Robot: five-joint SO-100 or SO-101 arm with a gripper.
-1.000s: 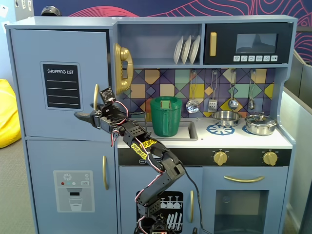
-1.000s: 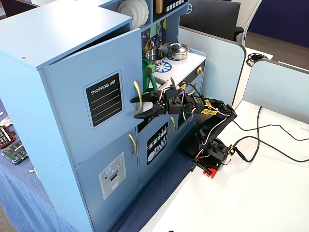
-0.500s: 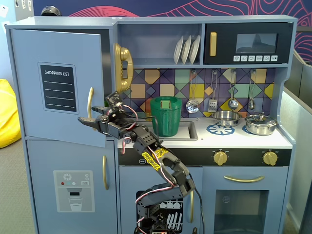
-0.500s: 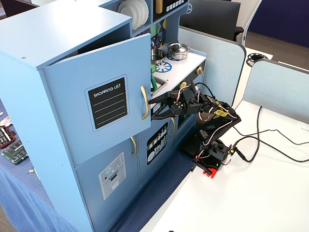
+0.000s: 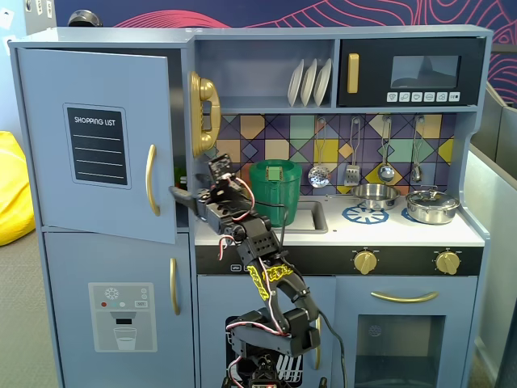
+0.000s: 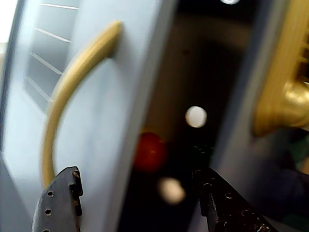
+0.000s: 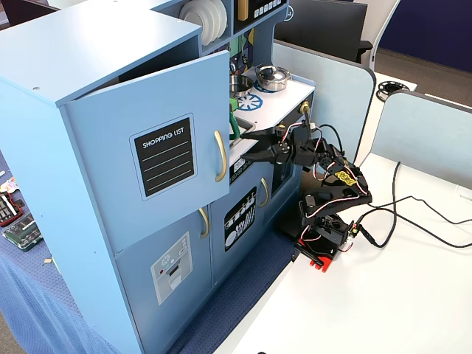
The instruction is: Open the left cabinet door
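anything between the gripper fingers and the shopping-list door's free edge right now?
Nothing. In the wrist view the open gripper straddles the free edge of the left cabinet door, only air between fingers and panel, gold handle beside.

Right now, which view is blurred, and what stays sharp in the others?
Wrist view: soft and blurred, gold handle smeared, dark interior shows only unfocused blobs. Both fixed views: sharp, the "SHOPPING LIST" door lettering readable; but the open gripper's fingers are blurred.

In a fixed view, hand (image 5: 179, 194) right of left cabinet door (image 5: 97, 141).
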